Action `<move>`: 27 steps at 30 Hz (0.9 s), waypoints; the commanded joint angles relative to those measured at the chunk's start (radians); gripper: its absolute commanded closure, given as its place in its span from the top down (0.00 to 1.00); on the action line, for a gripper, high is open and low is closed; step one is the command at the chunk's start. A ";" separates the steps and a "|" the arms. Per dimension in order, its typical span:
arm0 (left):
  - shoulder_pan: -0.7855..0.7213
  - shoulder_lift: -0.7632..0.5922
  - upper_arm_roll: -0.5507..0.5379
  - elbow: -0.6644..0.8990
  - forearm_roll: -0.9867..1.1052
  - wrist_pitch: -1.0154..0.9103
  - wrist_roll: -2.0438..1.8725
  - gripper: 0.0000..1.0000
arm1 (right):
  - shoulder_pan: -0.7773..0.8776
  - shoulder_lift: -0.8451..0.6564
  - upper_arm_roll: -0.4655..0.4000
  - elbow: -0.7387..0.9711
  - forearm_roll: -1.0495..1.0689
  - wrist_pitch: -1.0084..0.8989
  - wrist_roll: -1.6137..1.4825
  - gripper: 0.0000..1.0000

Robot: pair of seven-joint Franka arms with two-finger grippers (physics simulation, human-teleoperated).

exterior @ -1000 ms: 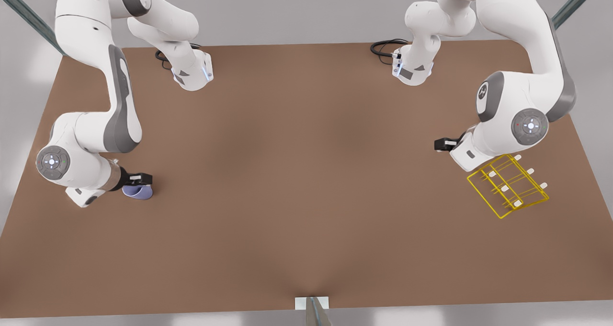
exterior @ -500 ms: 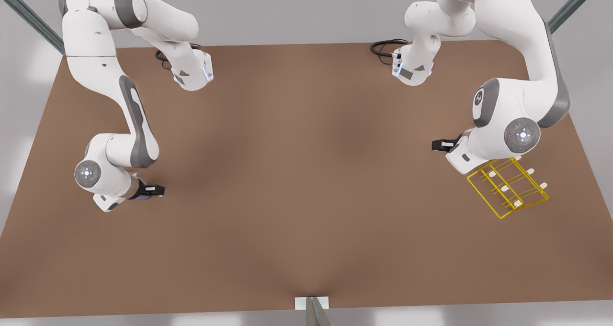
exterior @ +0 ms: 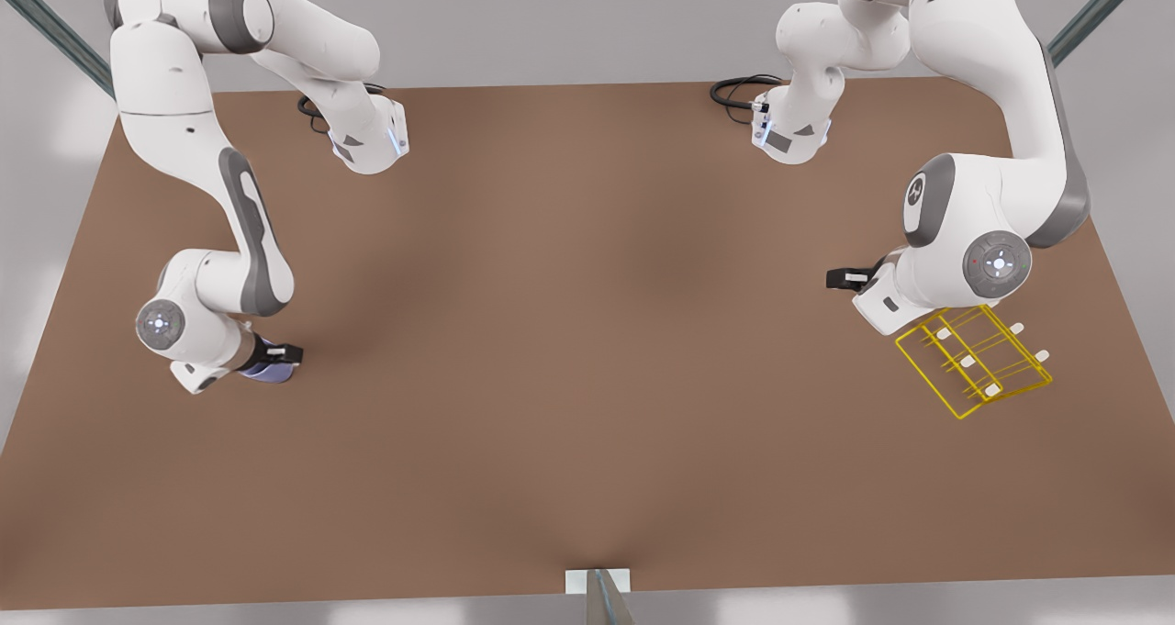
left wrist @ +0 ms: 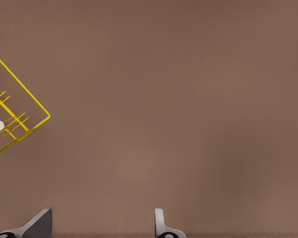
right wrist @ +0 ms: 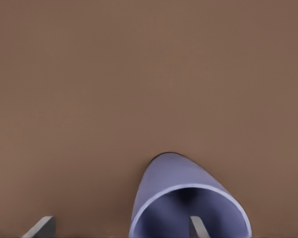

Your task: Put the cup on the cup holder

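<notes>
The pale lavender-blue cup (exterior: 266,374) sits on the brown table at the front view's left. In the right wrist view the cup (right wrist: 181,191) turns its open mouth toward the camera. My right gripper (exterior: 278,357) is right over it and open (right wrist: 118,227). One fingertip (right wrist: 196,225) is inside the mouth, the other stands well outside the wall. The yellow wire cup holder (exterior: 973,359) with white-tipped pegs lies at the front view's right. My left gripper (exterior: 846,279) hovers open (left wrist: 102,225) beside the cup holder (left wrist: 20,116), with nothing between its fingers.
Both arm bases (exterior: 367,143) stand at the table's far edge, with black cables (exterior: 734,88) beside them. A small white bracket (exterior: 597,581) sits at the near edge. Bare brown tabletop (exterior: 587,331) stretches between cup and holder.
The right arm swung its elbow and brought its gripper down around the cup's rim, then shifted a little toward the front view's left. The left gripper drifted slightly away from the holder.
</notes>
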 commanded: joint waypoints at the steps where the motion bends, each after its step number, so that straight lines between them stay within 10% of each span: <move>1: 0.000 0.000 0.000 0.000 0.002 -0.002 -0.003 1.00 | 0.000 0.012 0.000 -0.003 0.000 0.010 -0.038 1.00; 4: 0.000 0.004 0.000 0.000 0.000 -0.002 -0.003 1.00 | -0.001 0.035 0.000 0.002 0.000 0.043 -0.036 0.93; 7: 0.000 0.004 0.000 0.000 0.002 -0.002 -0.003 1.00 | -0.009 0.052 0.000 0.003 0.000 0.074 -0.038 0.48; 11: 0.000 0.004 0.000 0.002 0.002 -0.005 -0.003 1.00 | -0.010 0.059 0.000 0.003 -0.002 0.074 -0.038 0.21; 27: 0.000 0.014 0.000 0.003 0.000 -0.014 -0.002 1.00 | 0.025 -0.004 0.017 0.006 -0.014 0.039 -0.041 0.21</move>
